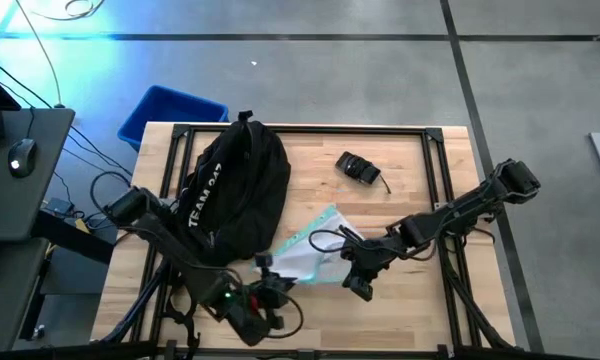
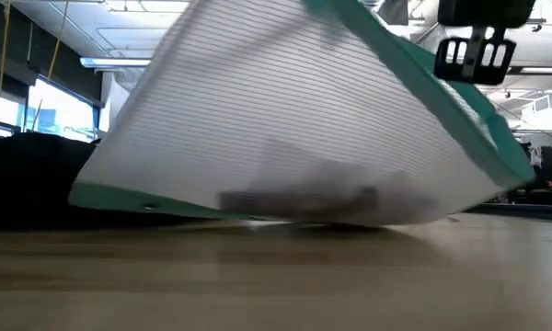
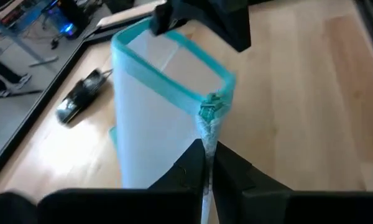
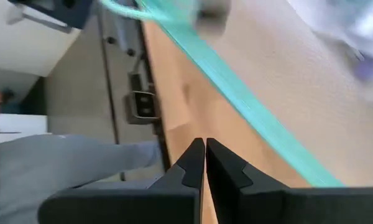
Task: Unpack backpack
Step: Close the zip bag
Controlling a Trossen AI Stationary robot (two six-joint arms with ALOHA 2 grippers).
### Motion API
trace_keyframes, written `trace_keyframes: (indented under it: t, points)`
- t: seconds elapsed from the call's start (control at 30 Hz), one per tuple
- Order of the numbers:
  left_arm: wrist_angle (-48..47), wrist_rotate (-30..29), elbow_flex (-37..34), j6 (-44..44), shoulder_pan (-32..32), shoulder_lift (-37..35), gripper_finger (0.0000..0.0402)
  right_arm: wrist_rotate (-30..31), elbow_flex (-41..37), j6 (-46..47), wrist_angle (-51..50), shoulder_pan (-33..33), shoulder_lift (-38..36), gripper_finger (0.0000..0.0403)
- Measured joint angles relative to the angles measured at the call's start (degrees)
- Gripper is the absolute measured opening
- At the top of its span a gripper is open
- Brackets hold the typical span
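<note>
The wooden table (image 1: 420,180) carries the black backpack (image 1: 235,190) on its left half, lying with its top toward the far edge, where a blue bin (image 1: 170,110) stands just beyond the table's far left corner. Beside the backpack's near end a white mesh pouch (image 1: 305,250) with a teal edge is held up off the table, and the left gripper (image 3: 206,165) is clamped on a corner of that pouch. The right gripper (image 4: 204,163) has its fingers pressed together, holding nothing, just beside the pouch, while a small black object (image 1: 358,168) lies apart, farther back on the table.
</note>
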Motion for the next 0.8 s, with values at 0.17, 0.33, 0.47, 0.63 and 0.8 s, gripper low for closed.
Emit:
trace_keyframes:
  t: [0.17,0.33,0.47,0.63,0.8]
  points:
    - [-9.0,-0.4,0.0,-5.5,-0.7,-2.9,0.0000,3.0,-0.1,-0.3,-6.8,-0.3,0.0,0.0000]
    - [-9.4,-0.2,0.0,-4.0,-0.6,-4.4,0.0000,3.3,-0.1,-5.8,6.1,-1.0,0.0,0.0000]
    - [-6.4,0.5,0.0,-1.2,-0.6,-5.3,0.0000,6.1,-0.1,-5.5,13.7,-4.0,0.0,0.0003]
    - [-3.4,3.0,0.0,4.2,-0.7,-5.5,0.0000,10.5,-0.1,-7.0,16.1,-6.5,1.2,0.0047]
    - [-3.2,4.0,0.0,7.7,-0.7,-5.5,0.0000,4.4,0.0,-9.9,22.2,-6.9,4.8,0.0108]
